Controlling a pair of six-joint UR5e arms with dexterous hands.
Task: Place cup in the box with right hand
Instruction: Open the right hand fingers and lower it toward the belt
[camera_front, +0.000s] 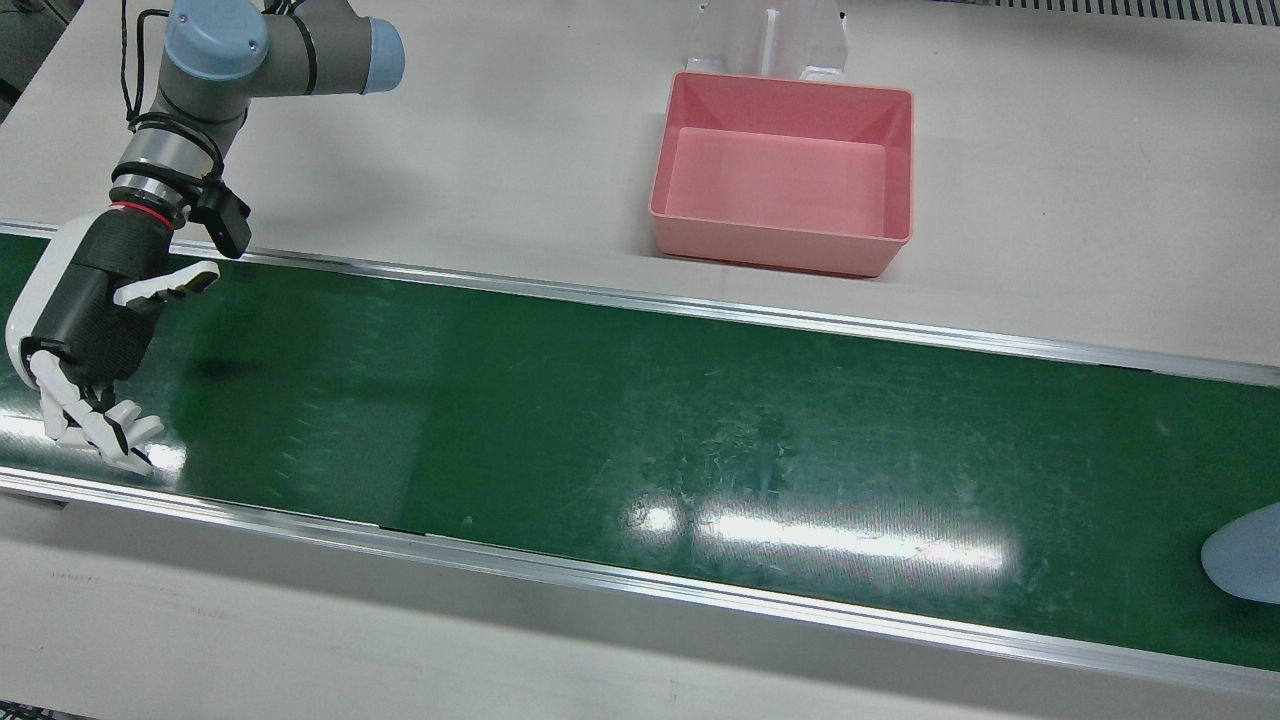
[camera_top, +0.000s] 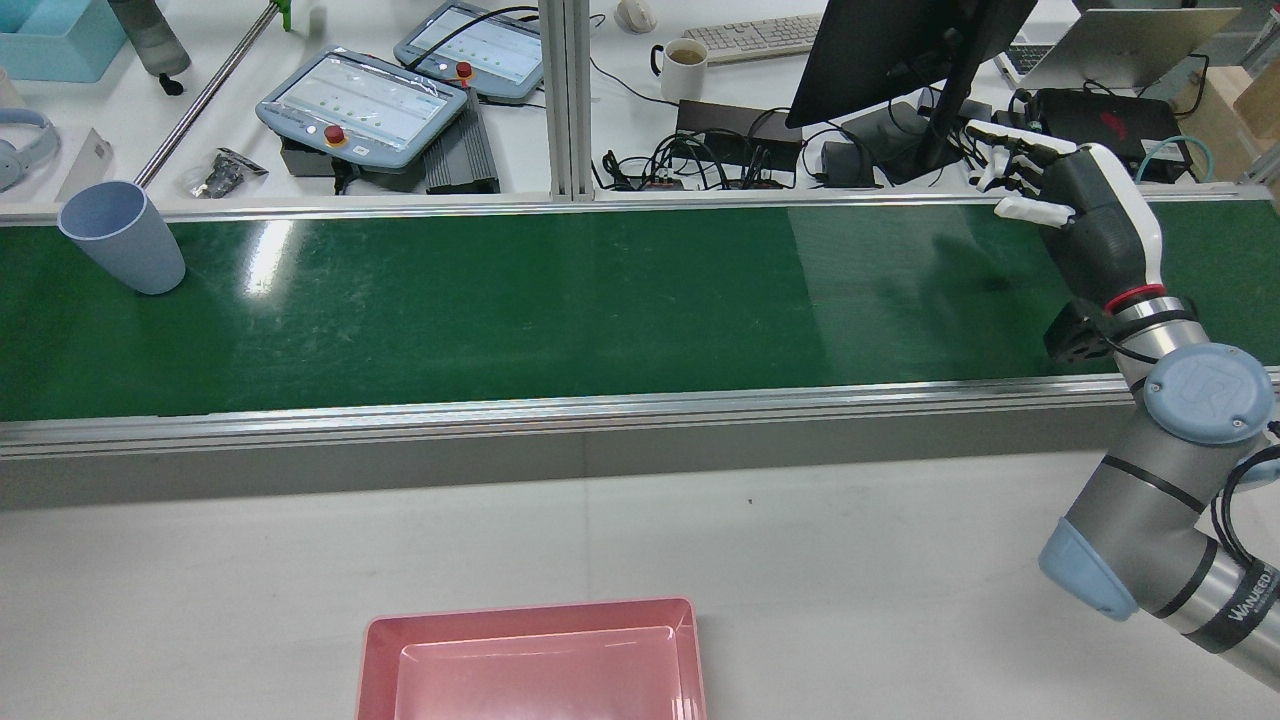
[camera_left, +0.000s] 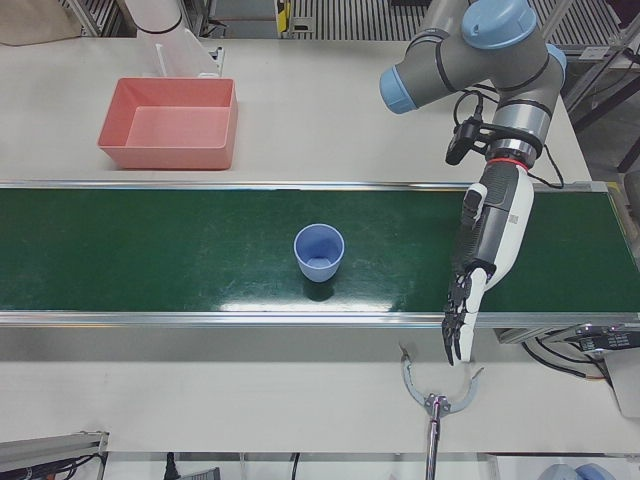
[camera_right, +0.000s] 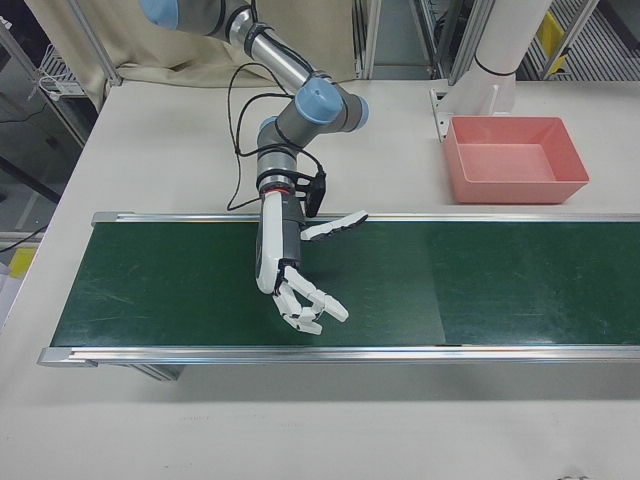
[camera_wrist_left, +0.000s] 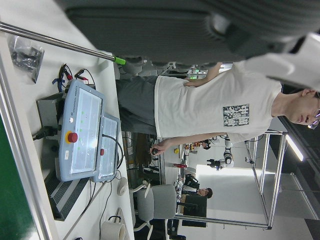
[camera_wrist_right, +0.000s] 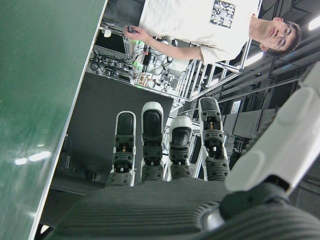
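Blue cup (camera_left: 319, 252) stands upright and empty on the green belt (camera_front: 600, 400), well apart from the right hand (camera_right: 300, 270). We see that hand spread open over the belt, holding nothing. Pink box (camera_front: 780, 245) sits empty on the white table (camera_front: 1050, 150) past the belt's rail. Left hand (camera_left: 485, 260) hangs over the belt, fingers extended, empty. Bare belt lies between cup and right hand.

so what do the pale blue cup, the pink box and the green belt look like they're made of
The pale blue tapered cup looks like matte plastic: even colour, no glare. The pink rectangular box looks like moulded plastic with a soft sheen. The dark green belt seems a glossy rubbery sheet: it mirrors the lights and shows scuffs.
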